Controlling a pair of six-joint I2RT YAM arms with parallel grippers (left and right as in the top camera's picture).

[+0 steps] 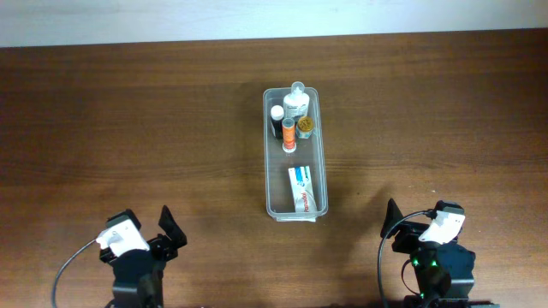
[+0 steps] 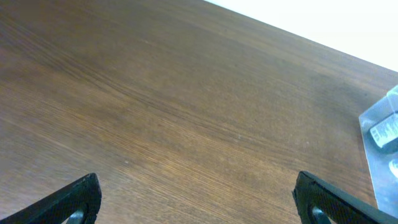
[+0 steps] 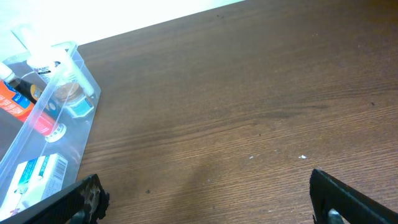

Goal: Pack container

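**Right arm parked at the near edge, left arm still moving, container packed at table centre**

Overhead view of a brown wooden table (image 1: pixel 128 111). The container (image 1: pixel 267 162) lies lengthwise at the centre, between the two arms and well apart from both. At its far end stand several small bottles (image 1: pixel 295 107) and an orange tube (image 1: pixel 288 133). A white and blue box (image 1: pixel 302 188) lies flat at its near end.

No loose item shows on the table, so packing looks finished or nearly so. The step in hand appears to be coming to rest clear. To do it well, any move should be slow and away from the container's near end, so it is not nudged.

The left gripper (image 1: pixel 147 219) is moving near left, jaws spread wide, holding and touching nothing. The right gripper (image 1: pixel 418 214) sits near right, also spread wide and empty, with bare wood between its fingers.
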